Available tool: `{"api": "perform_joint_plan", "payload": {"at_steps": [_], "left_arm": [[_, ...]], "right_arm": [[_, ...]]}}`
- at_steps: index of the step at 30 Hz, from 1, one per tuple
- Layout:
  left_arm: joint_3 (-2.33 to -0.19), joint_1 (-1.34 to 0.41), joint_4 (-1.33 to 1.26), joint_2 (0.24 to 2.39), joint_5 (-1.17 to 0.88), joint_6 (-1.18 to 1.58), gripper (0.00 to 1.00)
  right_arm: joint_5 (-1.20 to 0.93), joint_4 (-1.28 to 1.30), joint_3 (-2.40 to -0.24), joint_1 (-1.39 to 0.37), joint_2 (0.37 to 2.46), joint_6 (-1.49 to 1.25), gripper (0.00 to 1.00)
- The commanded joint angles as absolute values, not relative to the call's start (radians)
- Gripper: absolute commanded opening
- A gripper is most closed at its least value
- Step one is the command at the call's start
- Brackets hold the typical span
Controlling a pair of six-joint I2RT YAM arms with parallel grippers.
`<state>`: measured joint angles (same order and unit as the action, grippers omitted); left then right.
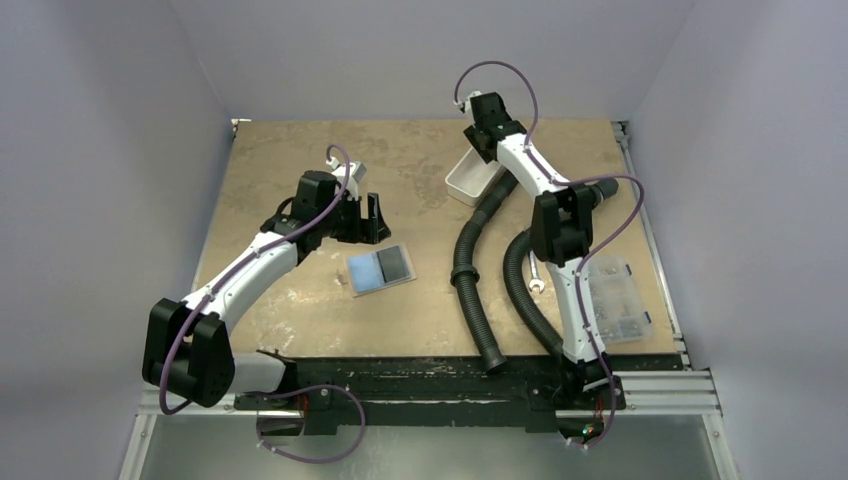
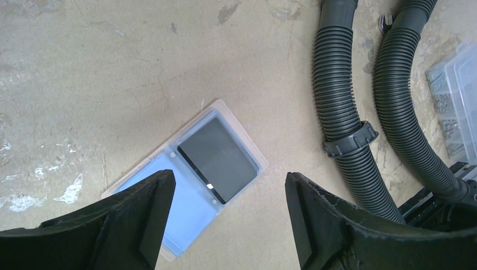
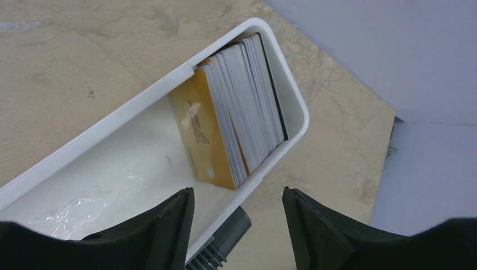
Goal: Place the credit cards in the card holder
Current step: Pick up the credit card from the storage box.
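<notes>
Tan card holder (image 1: 380,268) lay open on the table (image 1: 300,165), nearest the left claw (image 1: 372,220); the white tray (image 1: 468,188) sat under the right arm.

Left wrist: that claw gaped, empty, above the pocketed blue card (image 2: 191,211) and black card (image 2: 219,158).

Right wrist: the right claw (image 3: 237,194), jaws apart and empty, straddled the tray's rim. The orange-tan card (image 3: 197,135) stood just ahead, its long edge slanting towards the claw.

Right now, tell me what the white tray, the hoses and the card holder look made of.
White tray: smooth glossy moulded plastic, rounded rim. Hoses: dark ribbed flexible plastic or rubber. Card holder: matte tan edge, perhaps faux leather; pockets seem translucent film, cards showing through.
</notes>
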<state>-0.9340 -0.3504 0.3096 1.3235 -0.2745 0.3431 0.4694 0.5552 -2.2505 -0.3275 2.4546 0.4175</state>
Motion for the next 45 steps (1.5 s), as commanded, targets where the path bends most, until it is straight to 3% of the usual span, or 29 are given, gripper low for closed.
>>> {"api": "perform_joint_plan", "payload": {"at_steps": [1, 14, 19, 22, 29, 45], "left_arm": [[-0.928, -0.355, 0.278, 1.311, -0.278, 0.313, 0.77], [-0.932, -0.355, 0.284, 1.328, -0.279, 0.307, 0.77], [-0.930, -0.356, 0.284, 1.331, -0.279, 0.305, 0.77], [-0.930, -0.354, 0.284, 1.330, -0.279, 0.304, 0.77], [-0.929, -0.354, 0.285, 1.328, -0.281, 0.301, 0.77], [-0.923, -0.354, 0.282, 1.321, -0.291, 0.298, 0.77]], "right_arm": [[0.522, 0.488, -2.333, -0.329, 2.479, 0.466, 0.67], [0.558, 0.431, -2.434, -0.325, 2.582, 0.503, 0.65], [0.574, 0.417, -2.436, -0.323, 2.591, 0.506, 0.59], [0.581, 0.411, -2.438, -0.322, 2.591, 0.509, 0.54], [0.589, 0.416, -2.453, -0.319, 2.588, 0.508, 0.32], [0.598, 0.425, -2.425, -0.320, 2.506, 0.517, 0.17]]}}
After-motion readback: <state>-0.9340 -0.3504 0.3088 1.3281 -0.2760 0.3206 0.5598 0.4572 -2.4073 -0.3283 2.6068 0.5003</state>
